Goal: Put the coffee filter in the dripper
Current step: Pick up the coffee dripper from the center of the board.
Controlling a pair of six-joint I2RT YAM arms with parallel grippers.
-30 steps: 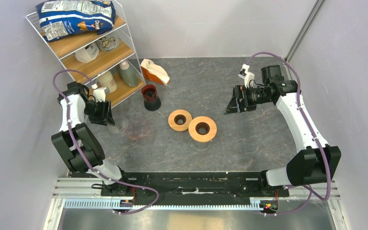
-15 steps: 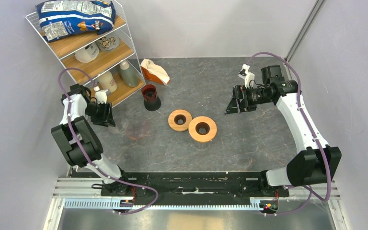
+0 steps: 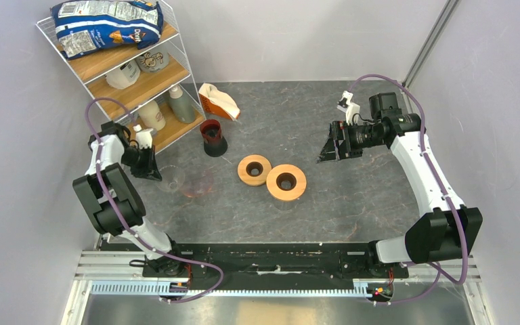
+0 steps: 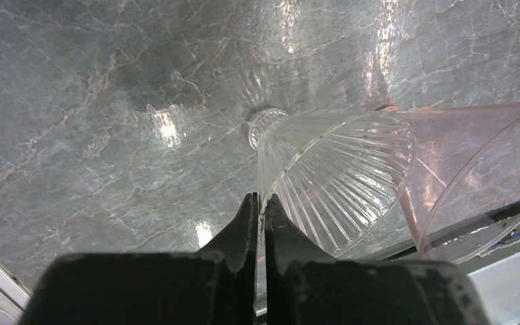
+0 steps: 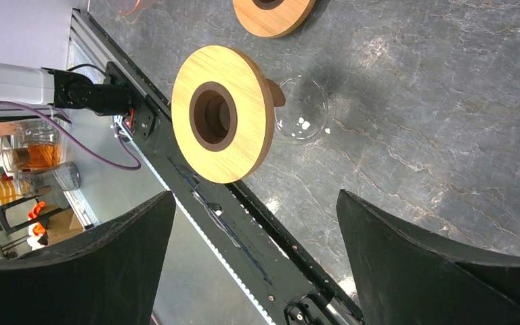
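Two wooden rings lie mid-table: the dripper [image 3: 286, 181], with a bare ring [image 3: 254, 169] just beside it on its left. Well left of the dripper, the left gripper [image 4: 260, 203] clamps a ribbed glass cone [image 4: 332, 183] at its rim. Beyond the dripper to the right, the right gripper [image 3: 328, 150] hangs with its jaws wide apart.

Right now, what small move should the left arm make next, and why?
Probably a short, slow lift. The left fingers look shut on the wall of the clear ribbed glass cone, which stands upright on the grey marbled table right beside a pink translucent cone. Raising it slightly would test the pinch and clear that neighbour.
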